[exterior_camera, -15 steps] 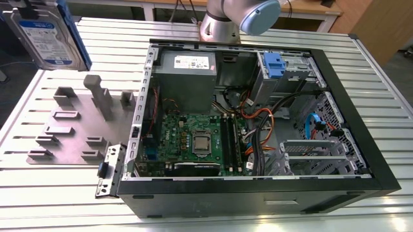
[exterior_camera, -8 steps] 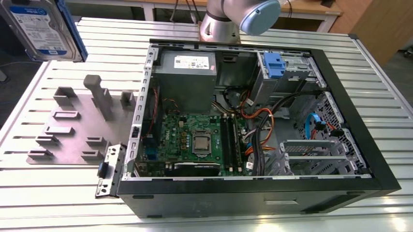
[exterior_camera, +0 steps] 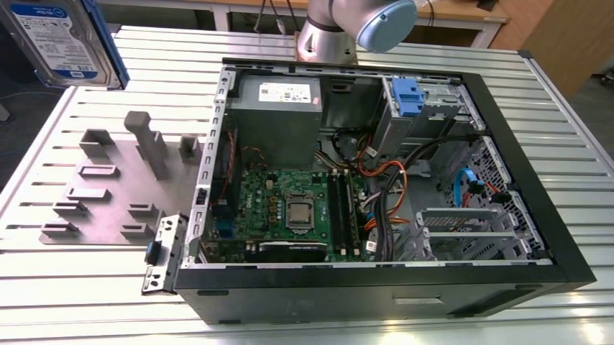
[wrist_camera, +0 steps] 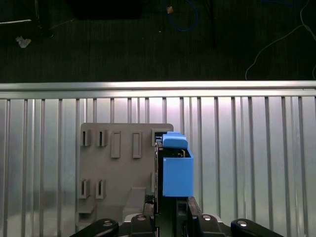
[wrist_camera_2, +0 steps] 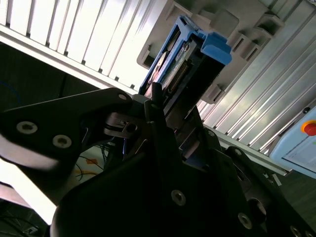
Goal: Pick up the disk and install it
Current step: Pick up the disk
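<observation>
The slatted metal table (exterior_camera: 67,287) carries an open black computer case (exterior_camera: 336,296) lying on its side. In the exterior view its inside is plain: a green mainboard (exterior_camera: 287,208), a grey power supply box (exterior_camera: 278,108) and a bare blue tab (exterior_camera: 408,97) in the bay at the far corner. On the exterior view's left of the case lies a grey holder plate (exterior_camera: 111,208) with upright slots. At the far edge of the table stands the robot arm (exterior_camera: 355,25).

The disk (exterior_camera: 62,36) hangs in the air at the exterior view's upper left, clear of the table, its white-and-blue label facing that camera and its blue carrier along the edge.

The wrist views show the grip. In the second wrist view the black pincer (wrist_camera_2: 173,108) is closed on the disk (wrist_camera_2: 197,59), a finger (wrist_camera_2: 155,96) pressed to each side, with the connector end and blue carrier sticking out beyond. That view also shows a red button (wrist_camera_2: 309,128) off the table. In the first wrist view the disk (wrist_camera: 177,173) is seen edge-on, rising from the pincer (wrist_camera: 172,210), with the holder plate (wrist_camera: 118,173) and the table slats (wrist_camera: 247,148) behind it and a dark floor with cables (wrist_camera: 185,17) beyond the table's edge.
</observation>
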Tool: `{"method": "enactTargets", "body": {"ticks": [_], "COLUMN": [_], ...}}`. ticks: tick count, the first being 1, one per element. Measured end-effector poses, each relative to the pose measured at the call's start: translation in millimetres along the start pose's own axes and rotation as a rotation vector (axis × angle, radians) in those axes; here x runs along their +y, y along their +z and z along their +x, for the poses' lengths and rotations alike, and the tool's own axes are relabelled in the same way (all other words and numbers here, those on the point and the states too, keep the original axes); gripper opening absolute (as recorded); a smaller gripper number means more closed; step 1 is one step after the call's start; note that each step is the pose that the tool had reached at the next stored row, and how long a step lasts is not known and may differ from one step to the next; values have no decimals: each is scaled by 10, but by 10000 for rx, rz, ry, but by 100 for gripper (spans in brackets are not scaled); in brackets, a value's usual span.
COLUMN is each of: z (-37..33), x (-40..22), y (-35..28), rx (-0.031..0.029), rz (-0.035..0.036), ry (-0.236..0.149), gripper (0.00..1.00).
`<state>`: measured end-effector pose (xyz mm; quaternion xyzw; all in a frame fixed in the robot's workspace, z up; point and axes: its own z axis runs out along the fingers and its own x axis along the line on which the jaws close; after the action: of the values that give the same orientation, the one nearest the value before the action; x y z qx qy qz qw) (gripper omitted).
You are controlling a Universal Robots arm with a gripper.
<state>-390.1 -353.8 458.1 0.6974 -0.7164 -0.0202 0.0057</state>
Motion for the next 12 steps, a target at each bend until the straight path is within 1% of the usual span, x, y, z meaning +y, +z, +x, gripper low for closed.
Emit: {"method": "enactTargets", "body": {"ticks": [7, 9, 12], "z": [0, 0, -1], "x": [0, 1, 2], "y": [-1, -14, -63], "rx": [0, 1, 0], "rz": [0, -2, 0], "ry": [0, 0, 0], "gripper": [35, 35, 35]}}
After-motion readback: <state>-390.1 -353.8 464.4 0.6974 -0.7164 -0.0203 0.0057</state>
